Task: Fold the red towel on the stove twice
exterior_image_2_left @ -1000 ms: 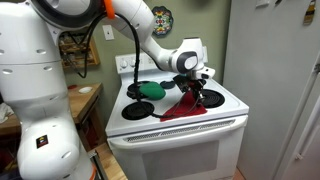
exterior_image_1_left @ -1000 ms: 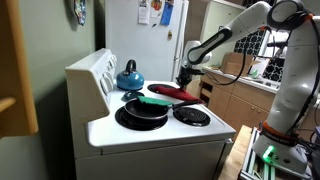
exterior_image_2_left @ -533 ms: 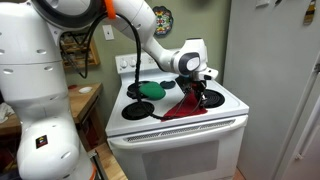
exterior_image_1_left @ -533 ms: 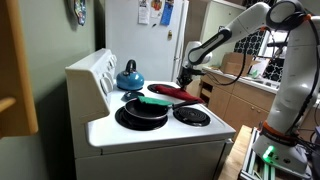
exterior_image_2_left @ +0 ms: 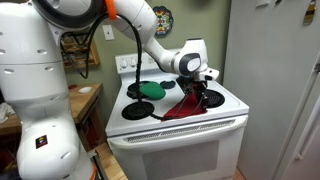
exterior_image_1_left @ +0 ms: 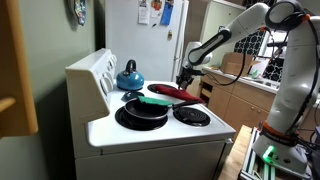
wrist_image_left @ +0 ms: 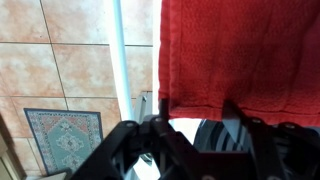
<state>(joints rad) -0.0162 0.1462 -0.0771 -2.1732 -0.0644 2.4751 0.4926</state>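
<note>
Nearby, blue kettle point(exterior_image_1_left: 129, 75) is sitting by stove point(exterior_image_1_left: 160, 135) back edge, green utensil point(exterior_image_1_left: 155, 101) lying across pan point(exterior_image_1_left: 138, 114); gripper point(exterior_image_2_left: 200, 95) is releasing red towel point(exterior_image_2_left: 183, 108), which is draping creased toward the front edge.

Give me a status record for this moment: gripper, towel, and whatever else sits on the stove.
gripper: above the stove top, jaws opening to let go of the towel's edge
red towel: lying on the stove top near its front
stove: white, with black burners
other items: blue kettle at the back; black pan with a green utensil on it
fold: not yet made; the cloth lies on the stove top
</note>
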